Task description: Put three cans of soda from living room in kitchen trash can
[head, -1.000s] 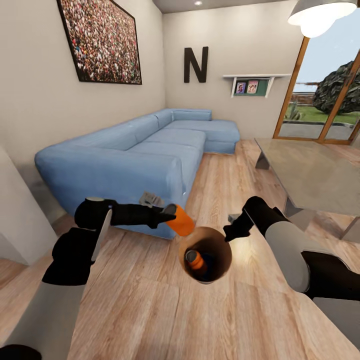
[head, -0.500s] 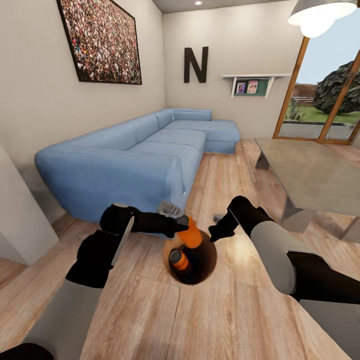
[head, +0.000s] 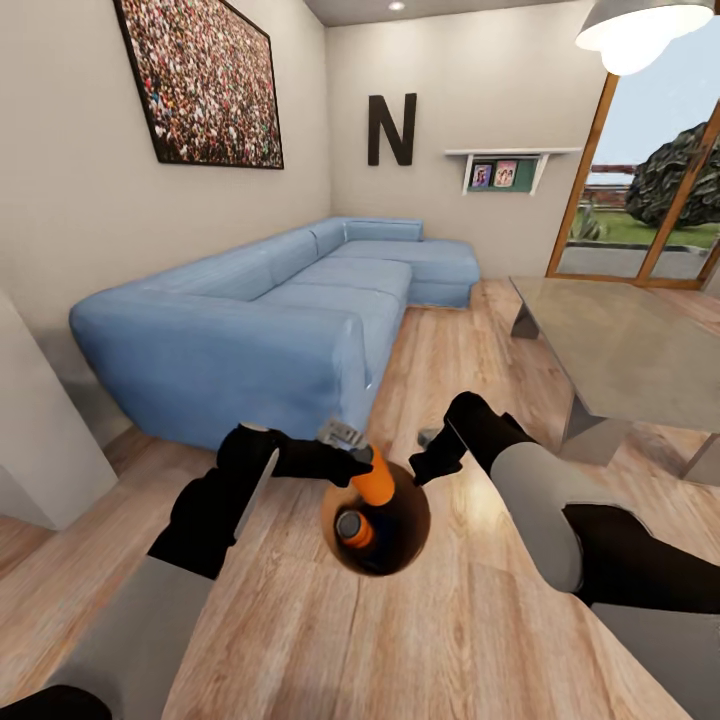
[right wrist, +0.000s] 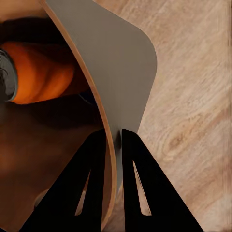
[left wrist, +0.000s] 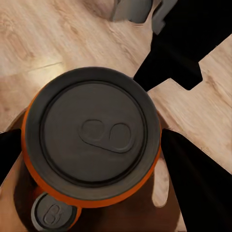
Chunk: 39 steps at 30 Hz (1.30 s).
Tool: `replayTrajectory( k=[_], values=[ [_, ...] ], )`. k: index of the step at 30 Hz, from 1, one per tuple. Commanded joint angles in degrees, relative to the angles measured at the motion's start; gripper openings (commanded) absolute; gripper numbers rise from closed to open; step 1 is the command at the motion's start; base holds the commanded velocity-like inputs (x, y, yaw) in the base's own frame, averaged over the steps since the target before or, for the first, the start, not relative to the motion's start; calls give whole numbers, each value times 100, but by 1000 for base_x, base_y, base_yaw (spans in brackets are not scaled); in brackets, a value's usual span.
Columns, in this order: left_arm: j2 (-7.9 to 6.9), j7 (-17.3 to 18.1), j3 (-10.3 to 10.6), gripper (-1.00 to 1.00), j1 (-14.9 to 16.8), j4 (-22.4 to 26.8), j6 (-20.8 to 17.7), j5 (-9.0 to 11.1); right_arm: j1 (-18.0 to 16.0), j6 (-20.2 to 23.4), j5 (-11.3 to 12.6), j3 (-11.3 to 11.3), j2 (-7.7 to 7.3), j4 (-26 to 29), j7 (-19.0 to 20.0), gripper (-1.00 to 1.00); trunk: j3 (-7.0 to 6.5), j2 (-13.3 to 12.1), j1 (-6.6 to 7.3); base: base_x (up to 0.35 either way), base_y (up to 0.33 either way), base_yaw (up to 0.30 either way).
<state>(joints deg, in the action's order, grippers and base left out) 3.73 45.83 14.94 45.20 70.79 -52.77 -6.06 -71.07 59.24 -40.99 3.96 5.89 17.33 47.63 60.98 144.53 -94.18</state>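
Head view: living room, blue sofa [head: 270,310] ahead, grey table [head: 630,350] off to my right, wood floor [head: 300,620] below. My left claw [head: 362,462] is clamped on an orange soda can [head: 377,483], held upright-ish over the mouth of the trash can [head: 415,530]; its lower end looks already below the rim. A second orange can [head: 353,528] lies inside the bin. My right claw [head: 428,468] pinches the bin's far rim, carrying it. Left wrist view: the held can's grey top [left wrist: 92,135] faces the camera, my dark fingers [left wrist: 193,179] on either side; the second can's top [left wrist: 53,215] sits deeper in the bin, just beside it. Right wrist view: my two fingers [right wrist: 135,193] are closed on the bin wall [right wrist: 121,63], one inside, one outside; an orange can [right wrist: 41,72] lies in the dark interior. Judgement: dropping the second can. Next: open left claw, keep right grip steady. No blue can seen here.
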Motion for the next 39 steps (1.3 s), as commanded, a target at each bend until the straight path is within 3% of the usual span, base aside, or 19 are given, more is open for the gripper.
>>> replayTrajectory(
  k=[1, 12, 22, 39],
  values=[
    [4, -6, 23, -100, 1, -80, 52, 8, -3, 76, 214, 46, 20, 2, 28, -100, -1, 1, 1, 0, 0, 0],
    [172, -137, 211, -100, 6, -927, 475, 15, -3, 76, 219, 23, 86, 8, 28, -100, -1, 1, 1, 0, 0, 0],
    [200, -460, 430, -100, 14, -1278, 720, 27, -3, 76, 231, 10, 180, 194, 28, -100, -1, 1, 1, 0, 0, 0],
    [284, -488, 475, -100, 15, -1535, 868, 16, -3, 76, 225, 9, 231, 219, 28, -100, -1, 1, 1, 0, 0, 0]
  ],
)
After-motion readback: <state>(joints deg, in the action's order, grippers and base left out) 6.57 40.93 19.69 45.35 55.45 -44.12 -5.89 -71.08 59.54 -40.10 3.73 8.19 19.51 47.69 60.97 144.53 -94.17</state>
